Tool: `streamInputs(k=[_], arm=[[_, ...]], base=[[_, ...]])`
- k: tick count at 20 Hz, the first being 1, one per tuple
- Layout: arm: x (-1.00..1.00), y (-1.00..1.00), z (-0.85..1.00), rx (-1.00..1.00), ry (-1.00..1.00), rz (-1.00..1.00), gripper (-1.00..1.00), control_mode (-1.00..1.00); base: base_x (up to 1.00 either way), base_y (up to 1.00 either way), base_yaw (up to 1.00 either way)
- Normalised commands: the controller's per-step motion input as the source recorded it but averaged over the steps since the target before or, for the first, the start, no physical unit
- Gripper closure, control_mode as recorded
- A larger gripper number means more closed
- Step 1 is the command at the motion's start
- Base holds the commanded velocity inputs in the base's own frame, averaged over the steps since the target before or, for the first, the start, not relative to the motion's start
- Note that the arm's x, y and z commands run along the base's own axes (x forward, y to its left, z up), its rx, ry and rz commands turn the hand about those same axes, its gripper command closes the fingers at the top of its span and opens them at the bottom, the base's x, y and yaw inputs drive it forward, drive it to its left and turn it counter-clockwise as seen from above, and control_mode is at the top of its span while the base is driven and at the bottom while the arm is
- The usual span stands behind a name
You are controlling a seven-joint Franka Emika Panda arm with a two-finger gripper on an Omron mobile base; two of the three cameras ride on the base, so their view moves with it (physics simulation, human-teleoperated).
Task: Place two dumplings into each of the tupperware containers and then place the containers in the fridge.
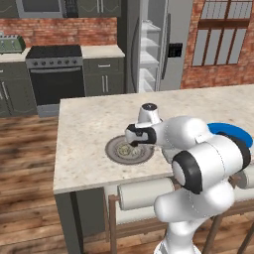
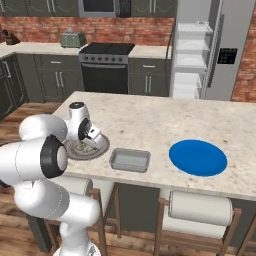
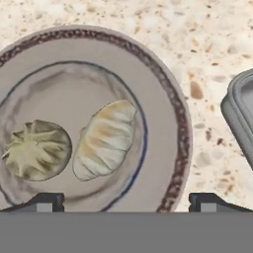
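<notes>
Two dumplings lie on a round grey plate (image 3: 170, 106): a round olive one (image 3: 37, 149) and a longer tan one (image 3: 105, 139) beside it. My gripper (image 3: 126, 203) hangs open just above this plate, its fingertips (image 3: 45, 202) wide apart with nothing between them. The base views show the gripper (image 1: 132, 137) (image 2: 91, 134) over the plate (image 1: 111, 149) (image 2: 102, 145), partly hiding the dumplings (image 2: 85, 147). One grey tupperware container (image 2: 130, 160) sits empty just right of the plate, and its corner (image 3: 242, 113) shows at the edge of the hand view. The fridge (image 2: 200, 50) (image 1: 151, 44) stands open behind the island.
A round blue plate (image 2: 197, 157) (image 1: 232, 131) lies on the counter to the right of the container. Stools (image 2: 200, 207) stand under the island's near edge. A black oven range (image 2: 105, 70) and cabinets line the back wall.
</notes>
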Motion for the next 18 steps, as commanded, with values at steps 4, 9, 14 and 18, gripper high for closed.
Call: streamInputs(k=[4, 9, 14, 18], arm=[[0.35, 0.03, -0.22, 0.00, 0.06, 0.00, -1.00, -1.00], [0.37, 0.03, -0.13, 0.00, 0.03, 0.00, -1.00, -1.00], [0.15, 0.03, -0.21, 0.00, 0.03, 0.00, -1.00, -1.00], [0.00, 0.00, -0.30, 0.00, 0.02, 0.00, -1.00, -1.00]], base=[[0.00, 0.00, 0.00], [0.00, 0.00, 0.00], [0.00, 0.00, 0.00], [0.00, 0.00, 0.00]])
